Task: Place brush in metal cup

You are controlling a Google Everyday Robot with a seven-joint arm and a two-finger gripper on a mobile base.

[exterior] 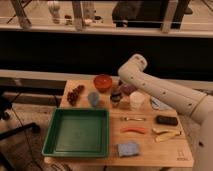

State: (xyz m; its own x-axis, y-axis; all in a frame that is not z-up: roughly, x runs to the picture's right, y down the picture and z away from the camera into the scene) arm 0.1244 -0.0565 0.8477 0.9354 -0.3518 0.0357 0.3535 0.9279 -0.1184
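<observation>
You have the metal cup (93, 98) standing on the desk (150, 146) with no brush showing in it, the end effector (123, 80) raised just right of the cup, its grip state cannot be told, so judge placement not yet done

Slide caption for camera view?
Gripper at the table's back, between red bowl and white cup, near the metal cup.

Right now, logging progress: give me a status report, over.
Gripper raised between metal cup and white cup. Metal cup upright behind green tray. Red bowl close behind.
</observation>
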